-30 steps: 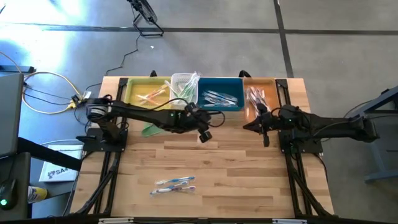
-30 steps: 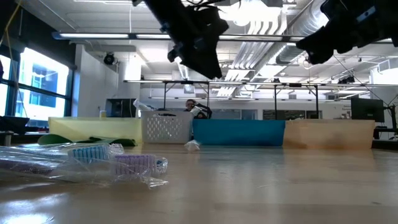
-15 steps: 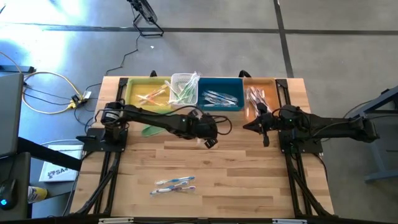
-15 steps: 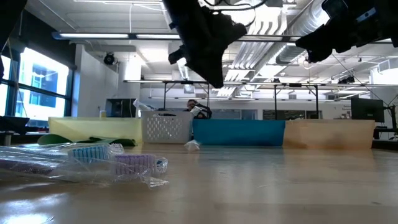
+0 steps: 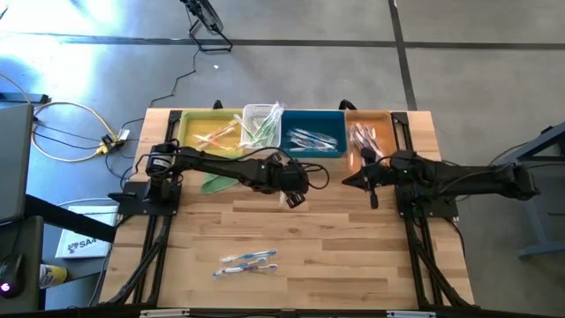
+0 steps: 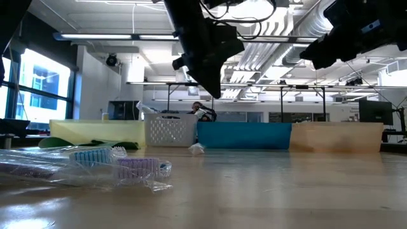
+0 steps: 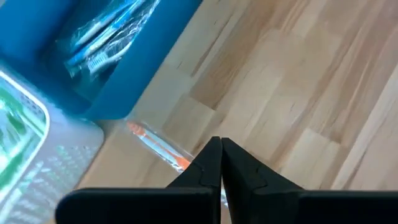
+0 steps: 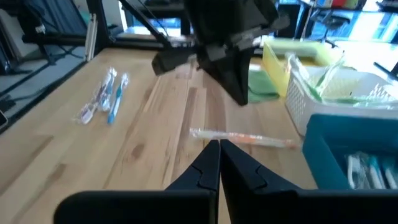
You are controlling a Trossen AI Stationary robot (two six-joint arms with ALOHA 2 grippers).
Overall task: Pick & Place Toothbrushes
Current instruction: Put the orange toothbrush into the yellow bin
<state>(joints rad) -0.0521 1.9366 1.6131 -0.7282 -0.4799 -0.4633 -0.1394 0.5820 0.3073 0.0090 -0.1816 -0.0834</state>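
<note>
One wrapped orange toothbrush (image 7: 158, 144) lies flat on the wood in front of the white basket and the blue bin, also seen in the right wrist view (image 8: 245, 138). My left gripper (image 5: 291, 198) hangs shut above and just beside it, pointing slantwise down, well clear of the table in the low view (image 6: 215, 92). It holds nothing. Three wrapped blue and purple toothbrushes (image 5: 247, 261) lie near the table's near edge. My right gripper (image 5: 372, 196) waits shut and empty at the right, in front of the tan bin.
Along the far edge stand a yellow bin (image 5: 196, 124), a white basket (image 5: 250, 113), a blue bin (image 5: 328, 124) and a tan bin (image 5: 381, 124), each holding wrapped toothbrushes. A folded green cloth (image 5: 214, 184) lies before the yellow bin. Bare wood spans the table's middle.
My left gripper has tipped further down and sunk a little toward the table, over the orange toothbrush. The toothbrushes have stayed where they were.
</note>
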